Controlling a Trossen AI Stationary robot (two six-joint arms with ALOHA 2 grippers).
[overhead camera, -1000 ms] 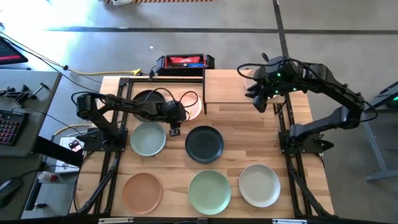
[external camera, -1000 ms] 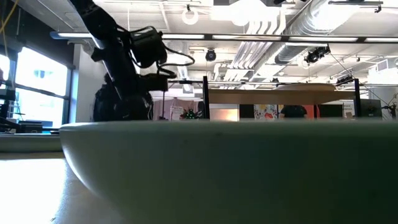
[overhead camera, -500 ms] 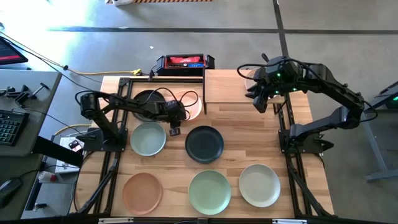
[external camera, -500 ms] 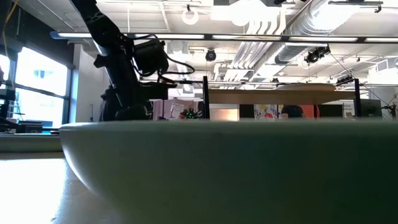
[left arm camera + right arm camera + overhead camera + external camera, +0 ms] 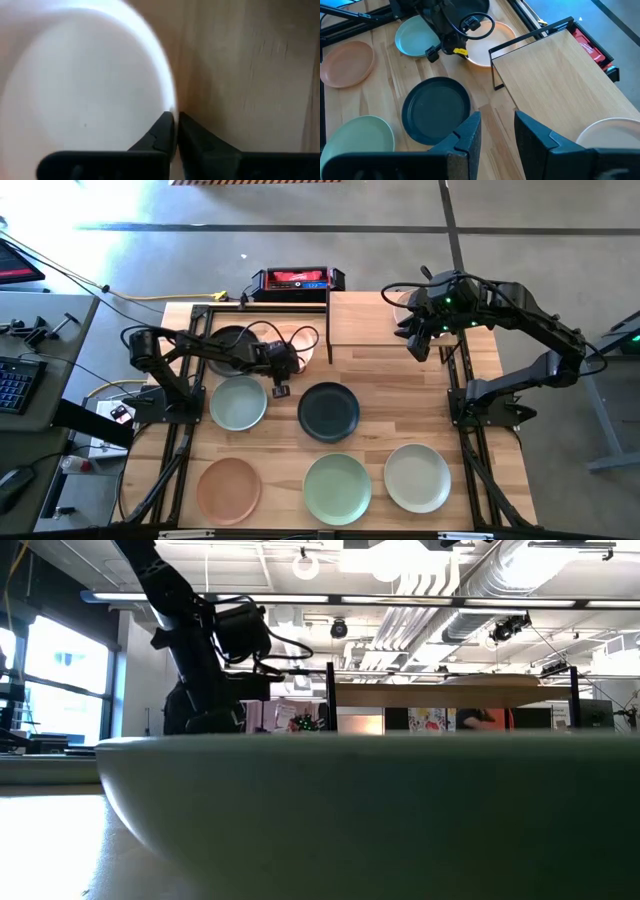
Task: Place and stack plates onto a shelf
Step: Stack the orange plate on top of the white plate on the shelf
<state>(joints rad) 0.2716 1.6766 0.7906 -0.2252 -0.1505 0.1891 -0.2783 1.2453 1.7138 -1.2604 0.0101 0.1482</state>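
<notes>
left arm reaches in from the worktop's left edge, its gripper (image 5: pixel 281 390) low near the back-left corner with fingers (image 5: pixel 162 131) pinched together. right arm curls over the back-right corner, gripper (image 5: pixel 496 131) hovering high, fingers spread apart.

shelf (image 5: pixel 366 319) top has a plate at its right end — open access from above, left arm (image 5: pixel 215 350) blocking beside it

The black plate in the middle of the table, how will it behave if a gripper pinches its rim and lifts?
The black plate looks rigid and probably keeps its shape. Its matte finish should give fair grip. Lying flat and shallow, it likely slides rather than tips when pushed.
</notes>
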